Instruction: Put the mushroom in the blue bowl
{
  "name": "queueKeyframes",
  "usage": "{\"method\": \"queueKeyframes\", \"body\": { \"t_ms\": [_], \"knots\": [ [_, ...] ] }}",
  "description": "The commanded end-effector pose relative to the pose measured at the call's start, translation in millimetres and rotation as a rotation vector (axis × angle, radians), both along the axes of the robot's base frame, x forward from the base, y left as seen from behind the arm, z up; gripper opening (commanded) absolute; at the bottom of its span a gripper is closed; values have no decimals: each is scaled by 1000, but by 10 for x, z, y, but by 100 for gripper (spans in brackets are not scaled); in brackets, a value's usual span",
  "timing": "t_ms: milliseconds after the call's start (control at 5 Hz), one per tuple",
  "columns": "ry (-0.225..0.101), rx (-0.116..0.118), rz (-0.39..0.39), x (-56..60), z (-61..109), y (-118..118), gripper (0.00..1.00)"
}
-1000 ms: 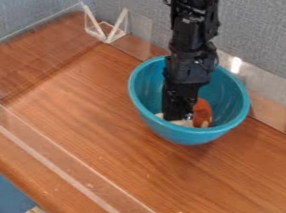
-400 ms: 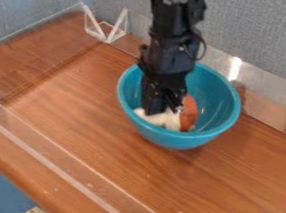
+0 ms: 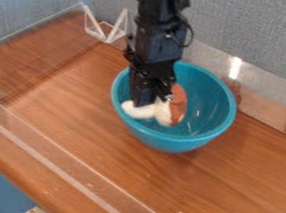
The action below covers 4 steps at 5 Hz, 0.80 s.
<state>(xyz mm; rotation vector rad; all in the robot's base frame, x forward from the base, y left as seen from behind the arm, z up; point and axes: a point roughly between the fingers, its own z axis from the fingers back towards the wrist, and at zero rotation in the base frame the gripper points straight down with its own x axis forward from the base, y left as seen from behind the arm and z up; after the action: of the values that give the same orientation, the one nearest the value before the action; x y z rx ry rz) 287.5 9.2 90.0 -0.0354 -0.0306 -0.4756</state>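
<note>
Big glossy round teal-blue bowl [image 3: 203, 138] first. My black gripper [image 3: 147, 101] hangs inside its rim, fingers clamped on the small toy mushroom [image 3: 166, 109], cream stem, orange-brown cap. It's over the basin, I reckon: release low and gently, in 1 move.

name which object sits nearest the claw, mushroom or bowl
The mushroom: its cream stem sits right at the claw tips, inside the blue bowl.

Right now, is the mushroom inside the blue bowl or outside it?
Inside. The mushroom shows within the rim of the blue bowl, right at the gripper. Whether it rests on the bottom, I cannot tell.
</note>
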Motion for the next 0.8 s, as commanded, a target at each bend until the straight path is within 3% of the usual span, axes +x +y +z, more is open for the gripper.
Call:
{"method": "queueKeyframes", "body": {
  "t_ms": [0, 200, 600],
  "knots": [
    [-79, 2, 8, 132, 270, 32, 0],
    [-83, 1, 11, 179, 355, 46, 0],
    [-101, -3, 20, 438, 434, 150, 0]
  ]
}}
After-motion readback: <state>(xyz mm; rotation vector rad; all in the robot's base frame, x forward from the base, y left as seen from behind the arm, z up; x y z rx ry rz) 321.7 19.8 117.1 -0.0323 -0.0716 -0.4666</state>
